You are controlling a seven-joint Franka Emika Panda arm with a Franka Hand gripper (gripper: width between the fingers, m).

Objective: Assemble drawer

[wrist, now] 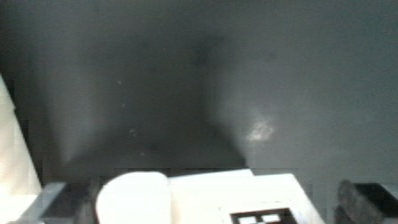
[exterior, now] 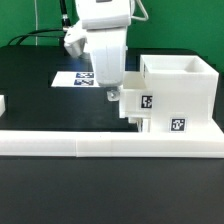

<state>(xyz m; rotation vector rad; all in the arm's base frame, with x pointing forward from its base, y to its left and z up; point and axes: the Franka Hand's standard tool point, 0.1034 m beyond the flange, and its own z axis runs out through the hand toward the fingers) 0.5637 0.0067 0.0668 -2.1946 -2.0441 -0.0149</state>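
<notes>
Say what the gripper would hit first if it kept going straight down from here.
Probably the table, just beside the small tray half inside the casing. The gripper points down just off the tray's outer end; exact depth is unclear.

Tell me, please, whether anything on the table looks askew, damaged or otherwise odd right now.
Nothing stands out. The casing stands upright against the low white wall, a tray sits partway into it, and the claw is at the tray's front. The marker board lies flat. No damage shows.
</notes>
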